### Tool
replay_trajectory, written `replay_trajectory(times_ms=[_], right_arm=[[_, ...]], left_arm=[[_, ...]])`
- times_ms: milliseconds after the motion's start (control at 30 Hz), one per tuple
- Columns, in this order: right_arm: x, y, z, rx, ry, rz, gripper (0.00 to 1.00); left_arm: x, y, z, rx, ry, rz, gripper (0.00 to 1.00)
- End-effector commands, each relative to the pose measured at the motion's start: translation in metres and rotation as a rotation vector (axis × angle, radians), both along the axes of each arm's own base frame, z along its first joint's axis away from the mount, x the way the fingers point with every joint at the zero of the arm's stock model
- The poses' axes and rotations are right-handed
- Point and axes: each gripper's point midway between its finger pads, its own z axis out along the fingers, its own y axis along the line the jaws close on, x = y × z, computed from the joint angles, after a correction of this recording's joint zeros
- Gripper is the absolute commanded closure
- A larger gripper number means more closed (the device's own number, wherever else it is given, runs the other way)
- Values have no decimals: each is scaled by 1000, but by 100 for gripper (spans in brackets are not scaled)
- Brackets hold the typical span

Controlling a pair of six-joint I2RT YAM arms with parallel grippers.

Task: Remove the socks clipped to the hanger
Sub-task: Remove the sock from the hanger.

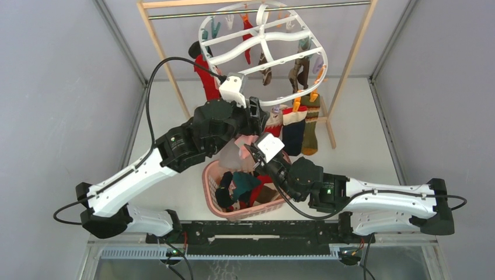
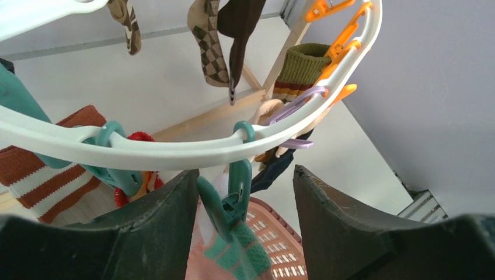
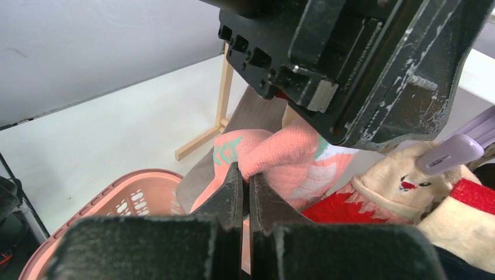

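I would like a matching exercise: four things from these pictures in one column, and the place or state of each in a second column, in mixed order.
Things:
1. left pincer
2. right pincer
3. basket
4. hanger

States:
a. hangs from the rail
b. shut on a pink sock
c. stands on the table, socks inside
d. open, a teal clip between its fingers

Pairs: 1-d, 2-b, 3-c, 4-a

I see a white hanger (image 1: 262,44) with a teal clip (image 2: 239,186), an orange clip (image 2: 324,9) and a lilac clip (image 2: 292,107). At nine o'clock in my left wrist view, the striped sock (image 2: 29,166) is rust banded with white. At twelve, the argyle sock (image 2: 210,52) is brown and cream. The pink sock (image 3: 286,146) has teal marks, and the basket (image 1: 208,181) is pink.
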Motion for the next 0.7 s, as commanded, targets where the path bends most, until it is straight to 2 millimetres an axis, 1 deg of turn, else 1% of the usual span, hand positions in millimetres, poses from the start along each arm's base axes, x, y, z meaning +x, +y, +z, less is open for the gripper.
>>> replay_trajectory(times_ms=[0, 133, 467, 533, 667], right_arm=[[-4, 0, 18, 55, -25, 3, 100], [-4, -2, 19, 54, -26, -2, 100], [-3, -3, 18, 53, -24, -9, 100], [-3, -3, 18, 52, -22, -8, 100], [-2, -4, 16, 49, -17, -12, 100]], left_arm=[[7, 3, 28, -54, -37, 27, 36], [9, 3, 29, -51, -39, 30, 41], [9, 7, 31, -45, -38, 30, 59], [9, 7, 31, -44, -36, 29, 64], [11, 7, 30, -41, -33, 29, 78]])
